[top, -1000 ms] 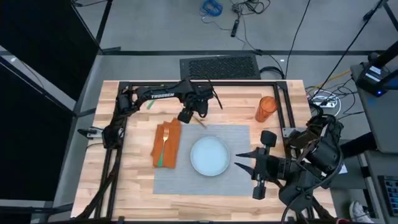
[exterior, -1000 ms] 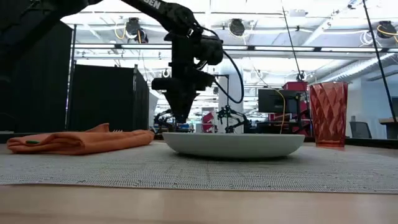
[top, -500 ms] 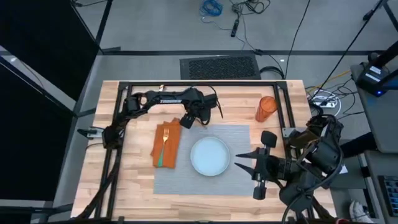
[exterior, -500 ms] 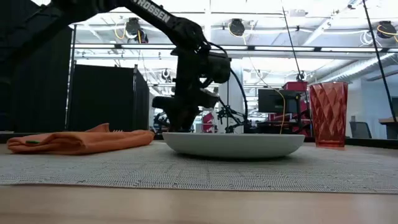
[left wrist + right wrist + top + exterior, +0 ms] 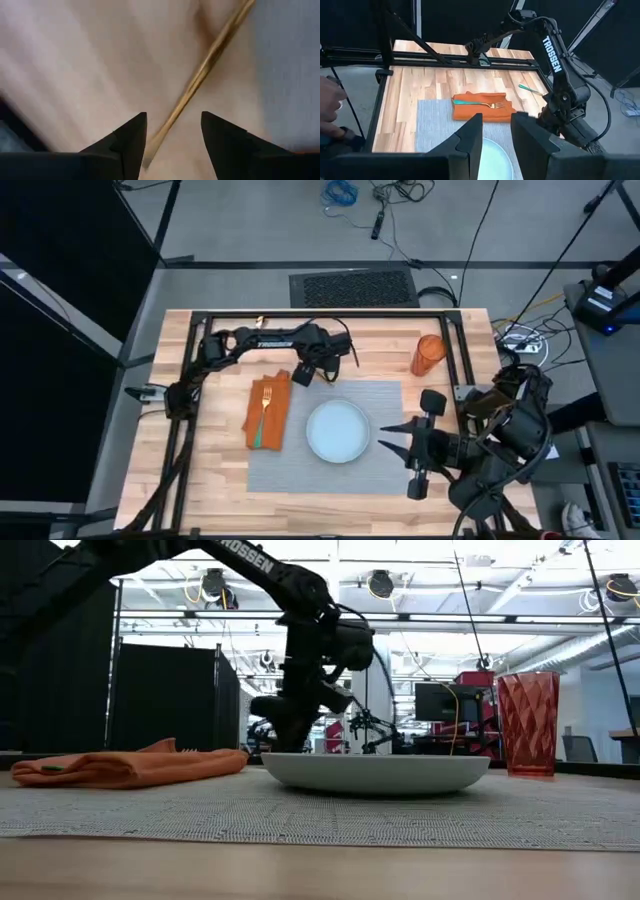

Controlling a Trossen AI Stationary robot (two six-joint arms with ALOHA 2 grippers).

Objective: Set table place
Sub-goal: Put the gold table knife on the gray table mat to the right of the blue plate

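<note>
The grey place mat lies on the wooden table with a pale round plate on it. An orange napkin carrying a gold fork overlaps the mat's left edge. My left gripper is low over the wood at the mat's far left corner and is open. In the left wrist view its fingers stand on either side of a thin gold utensil lying on the wood. My right gripper waits open at the mat's right edge.
A red faceted cup stands on the wood at the far right. A utensil with a green handle lies on the wood near the far left. The black frame runs along the table's edges. A person's hand shows beyond the near side.
My left gripper has come down toward the table at the mat's far left corner, from well above the plate's height to just over the wood. It has also shifted slightly toward the table's near edge.
</note>
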